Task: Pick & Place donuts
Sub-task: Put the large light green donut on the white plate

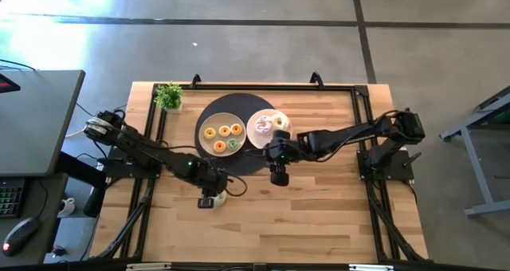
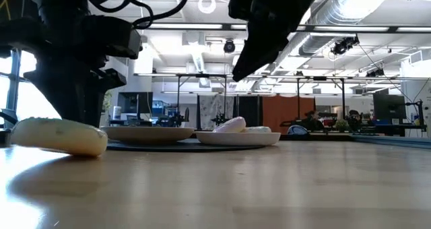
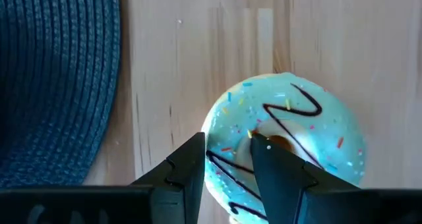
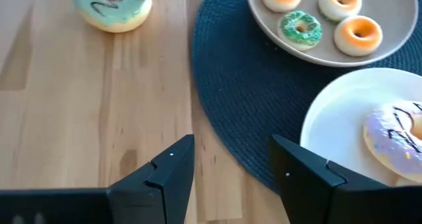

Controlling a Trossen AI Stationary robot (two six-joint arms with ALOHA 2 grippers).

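- The left gripper is down on the light wooden bench, just off the edge of the round dark woven mat. Its two dark fingers are close together, pinched on the rim of a large donut with pale green icing, sprinkles and dark zigzag lines: one finger sits in the hole, the other outside the ring.
- From table height, that donut lies flat on the bench with the left arm standing over it.
- The right gripper hangs above the bench at the near edge of the mat, fingers apart and holding nothing.
- On the mat sit two round plates that touch each other. The beige plate carries five tiny donuts: a yellow one, two orange ones and, in the overhead view, another orange one beside a green sprinkled one.
- The white plate holds a large donut with pale lilac icing and dark lines; a further white-topped donut lies on that plate too.
- A small green potted plant stands at the bench's far left corner.
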